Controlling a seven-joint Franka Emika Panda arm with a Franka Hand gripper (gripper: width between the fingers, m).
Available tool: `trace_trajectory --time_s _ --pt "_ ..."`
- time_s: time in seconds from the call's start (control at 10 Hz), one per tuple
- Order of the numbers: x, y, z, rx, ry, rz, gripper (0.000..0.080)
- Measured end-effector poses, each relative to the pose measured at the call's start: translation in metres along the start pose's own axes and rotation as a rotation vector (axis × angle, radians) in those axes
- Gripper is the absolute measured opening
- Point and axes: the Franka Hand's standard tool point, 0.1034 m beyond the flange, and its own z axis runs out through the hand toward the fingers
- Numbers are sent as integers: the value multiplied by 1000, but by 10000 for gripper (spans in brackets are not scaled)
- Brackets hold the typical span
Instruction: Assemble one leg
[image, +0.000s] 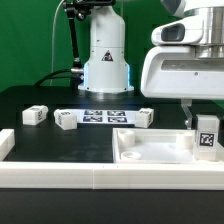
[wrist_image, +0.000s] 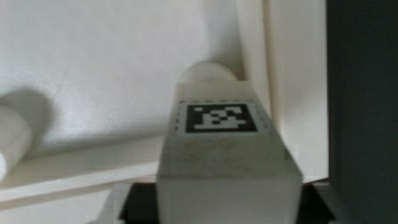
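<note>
My gripper (image: 201, 120) is shut on a leg (image: 207, 136), a white post with a black-and-white tag, held upright over the right end of the large white recessed panel (image: 150, 150). In the wrist view the leg (wrist_image: 222, 140) fills the middle between the dark fingers (wrist_image: 150, 197), its far end close to the panel's corner (wrist_image: 107, 70); I cannot tell whether it touches. Three more legs lie on the black table: one (image: 33, 115) at the exterior view's left, one (image: 66, 121) beside it, and one (image: 146, 117) behind the panel.
The marker board (image: 103, 115) lies in front of the robot base (image: 105, 70). A white rail (image: 60, 175) runs along the table's front and turns up at the exterior view's left (image: 6, 143).
</note>
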Motion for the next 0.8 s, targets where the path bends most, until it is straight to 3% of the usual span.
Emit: trace_trajectory --time_s 0.8 --pt "-7 1 -1 -16 27 735 292"
